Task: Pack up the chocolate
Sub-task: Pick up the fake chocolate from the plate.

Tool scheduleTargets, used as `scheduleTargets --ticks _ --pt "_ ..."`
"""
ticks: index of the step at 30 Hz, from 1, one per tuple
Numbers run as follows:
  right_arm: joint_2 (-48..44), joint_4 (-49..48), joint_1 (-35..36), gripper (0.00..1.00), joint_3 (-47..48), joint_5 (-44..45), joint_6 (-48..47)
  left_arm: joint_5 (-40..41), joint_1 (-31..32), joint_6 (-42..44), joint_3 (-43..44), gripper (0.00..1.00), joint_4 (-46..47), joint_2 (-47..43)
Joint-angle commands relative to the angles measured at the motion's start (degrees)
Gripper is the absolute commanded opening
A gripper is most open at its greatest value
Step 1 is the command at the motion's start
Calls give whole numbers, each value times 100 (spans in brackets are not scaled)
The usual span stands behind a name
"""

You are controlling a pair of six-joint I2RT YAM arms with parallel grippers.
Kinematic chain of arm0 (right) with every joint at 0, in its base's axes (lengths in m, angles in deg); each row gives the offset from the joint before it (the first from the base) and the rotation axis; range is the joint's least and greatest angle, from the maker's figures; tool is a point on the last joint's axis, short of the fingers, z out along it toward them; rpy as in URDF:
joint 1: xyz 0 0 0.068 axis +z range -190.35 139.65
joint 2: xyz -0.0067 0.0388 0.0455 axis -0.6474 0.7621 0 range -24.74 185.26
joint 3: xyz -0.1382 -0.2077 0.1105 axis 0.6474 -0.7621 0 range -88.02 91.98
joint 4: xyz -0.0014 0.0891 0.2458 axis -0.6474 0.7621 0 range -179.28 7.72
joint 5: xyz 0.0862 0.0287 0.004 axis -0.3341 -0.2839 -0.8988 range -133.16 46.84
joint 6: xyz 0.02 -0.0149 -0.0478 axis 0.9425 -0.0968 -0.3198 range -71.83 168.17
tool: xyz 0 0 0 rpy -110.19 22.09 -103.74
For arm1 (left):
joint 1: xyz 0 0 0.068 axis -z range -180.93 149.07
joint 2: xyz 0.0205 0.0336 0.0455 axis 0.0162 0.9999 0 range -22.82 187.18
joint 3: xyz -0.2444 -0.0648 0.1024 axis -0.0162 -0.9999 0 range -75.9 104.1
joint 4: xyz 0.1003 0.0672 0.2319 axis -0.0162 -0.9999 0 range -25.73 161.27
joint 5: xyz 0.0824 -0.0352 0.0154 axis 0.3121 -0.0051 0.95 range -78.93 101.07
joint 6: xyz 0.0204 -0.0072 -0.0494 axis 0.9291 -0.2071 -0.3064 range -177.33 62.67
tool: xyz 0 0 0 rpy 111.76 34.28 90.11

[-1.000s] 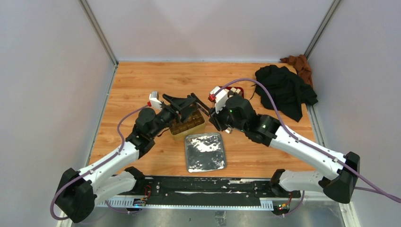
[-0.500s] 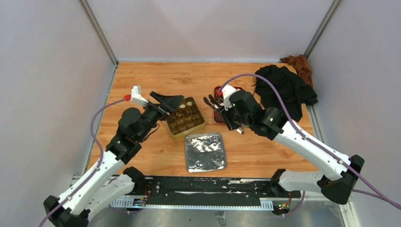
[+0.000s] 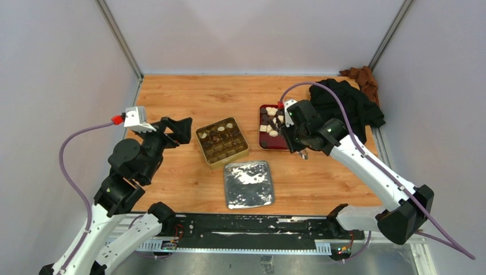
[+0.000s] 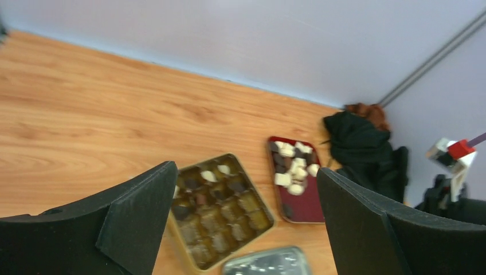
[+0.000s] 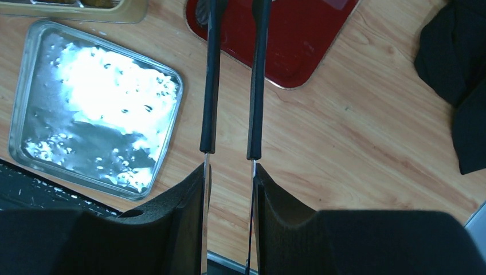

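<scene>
Most of the chocolate [image 3: 271, 119] is still a loose clutter of cream-white and dark pieces at the far end of the red tray [image 3: 279, 143], whose near half is bare. Just left of it stands the gold tin [image 3: 223, 141]. A few of its grid cells hold a piece, with two pale ones showing near its far corner in the left wrist view, but many cells look empty, and dark pieces are hard to tell from the brown cells. What I take for its silver lid [image 3: 248, 183] lies off, just in front of the tin on the counter [image 3: 189, 94]. Packing looks begun but well short of half done: the rest of the tray must be moved over and the lid put on. The right pincer [image 5: 230, 177] is closed on a pair of thin tongs [image 5: 211, 86] whose tips reach over the red tray and out of its camera's view, so I cannot tell whether they carry a piece. The left pincer [image 3: 175, 130] is spread wide and empty, off to the left of the tin.
</scene>
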Motion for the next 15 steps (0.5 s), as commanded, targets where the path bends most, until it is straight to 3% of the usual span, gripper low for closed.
scheduleTargets --ticks 1,15 --pt "273 249 -426 36 90 -232 -15 563 9 1622 298 99 -639 -102" --pt "1410 205 -1167 36 421 -287 -264 1260 7 2066 -639 100 -171 -739"
